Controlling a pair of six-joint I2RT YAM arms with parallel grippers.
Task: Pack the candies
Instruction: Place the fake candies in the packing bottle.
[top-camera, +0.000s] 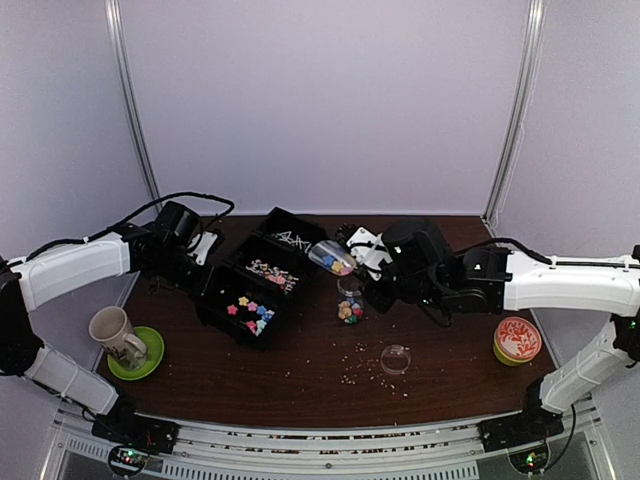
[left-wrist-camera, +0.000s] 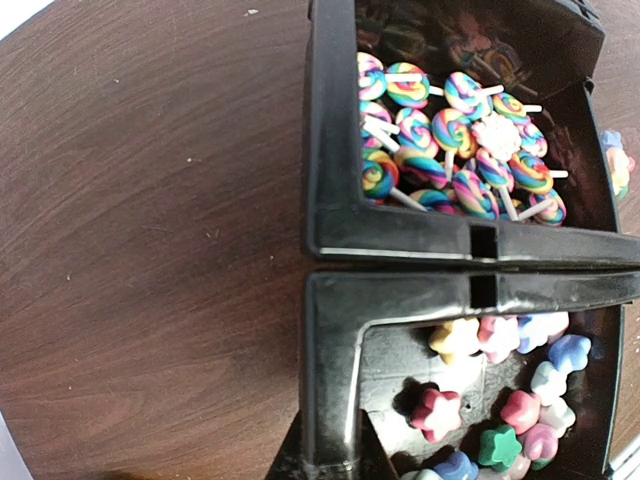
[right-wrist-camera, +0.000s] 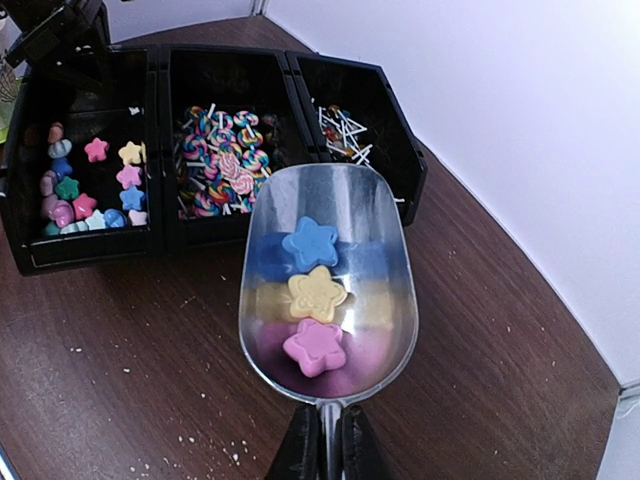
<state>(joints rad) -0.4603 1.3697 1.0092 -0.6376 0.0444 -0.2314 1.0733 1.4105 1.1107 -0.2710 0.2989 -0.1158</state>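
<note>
A black three-compartment tray (top-camera: 215, 300) holds the candies: star pieces (top-camera: 250, 312), swirled lollipops (left-wrist-camera: 450, 140) and white sticks (right-wrist-camera: 345, 125). My left gripper (left-wrist-camera: 345, 455) is shut on the tray's left wall beside the star pieces (left-wrist-camera: 500, 400). My right gripper (right-wrist-camera: 325, 450) is shut on the handle of a clear scoop (right-wrist-camera: 390, 290). The scoop (top-camera: 333, 258) hangs above the table just right of the tray. In it lie a blue star (right-wrist-camera: 310, 243), a yellow star (right-wrist-camera: 317, 292) and a pink star (right-wrist-camera: 315, 347). A small clear jar (top-camera: 350, 305) with mixed candies stands below the scoop.
A clear lid (top-camera: 396, 358) lies on the table in front of the jar, among scattered pale crumbs. A beige mug (top-camera: 115, 330) stands on a green saucer (top-camera: 150, 355) at the left. An orange round tin (top-camera: 517, 340) sits at the right edge.
</note>
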